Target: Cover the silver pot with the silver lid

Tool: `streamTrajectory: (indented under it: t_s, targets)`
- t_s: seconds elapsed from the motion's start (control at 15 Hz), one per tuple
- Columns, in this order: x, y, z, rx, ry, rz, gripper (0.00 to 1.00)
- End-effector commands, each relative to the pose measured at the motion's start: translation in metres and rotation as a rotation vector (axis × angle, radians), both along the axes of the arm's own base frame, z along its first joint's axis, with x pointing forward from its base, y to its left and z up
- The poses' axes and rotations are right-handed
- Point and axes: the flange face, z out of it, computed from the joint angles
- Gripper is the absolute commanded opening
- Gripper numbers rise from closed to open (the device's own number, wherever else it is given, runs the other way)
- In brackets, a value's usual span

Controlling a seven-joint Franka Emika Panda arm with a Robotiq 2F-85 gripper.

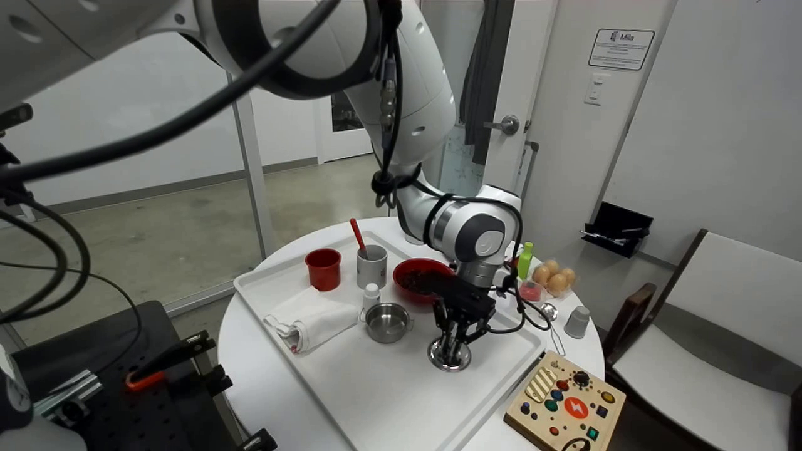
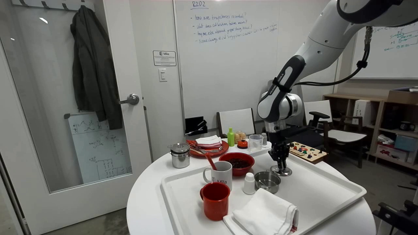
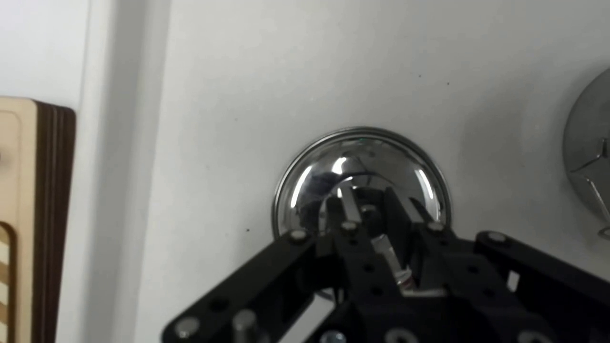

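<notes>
The silver pot (image 1: pixel 387 323) stands uncovered on the tray; in the other exterior view (image 2: pixel 267 181) it is beside a white shaker, and its edge shows in the wrist view (image 3: pixel 593 143). The silver lid (image 3: pixel 305 190) lies flat on the tray, apart from the pot; it also shows in both exterior views (image 1: pixel 460 362) (image 2: pixel 284 173). My gripper (image 3: pixel 374 197) points down over the lid. Its fingers stand close together on either side of the central knob. A narrow gap shows between them; I cannot tell whether they grip the knob. The gripper hides part of the lid.
The tray (image 1: pixel 401 401) also holds a red cup (image 1: pixel 324 269), a mug with a red spoon (image 1: pixel 372 268), a red bowl (image 1: pixel 416 297), a white shaker (image 1: pixel 371 297) and a cloth (image 1: pixel 319 319). A wooden board (image 1: pixel 567 401) lies beside the tray.
</notes>
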Motion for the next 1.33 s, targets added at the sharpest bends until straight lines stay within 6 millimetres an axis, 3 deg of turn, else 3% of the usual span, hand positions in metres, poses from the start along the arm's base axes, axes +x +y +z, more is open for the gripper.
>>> streamTrajectory:
  t_s: [0.0,0.67,0.93,1.27]
  targets:
    - [0.005,0.0,-0.003,0.014,0.014,-0.016,0.13]
    - [0.004,0.009,0.042,-0.005,-0.017,0.07,0.12]
    - [-0.004,0.027,0.066,-0.014,-0.005,0.161,0.12]
    - [-0.024,0.068,0.083,-0.001,0.029,0.285,0.12]
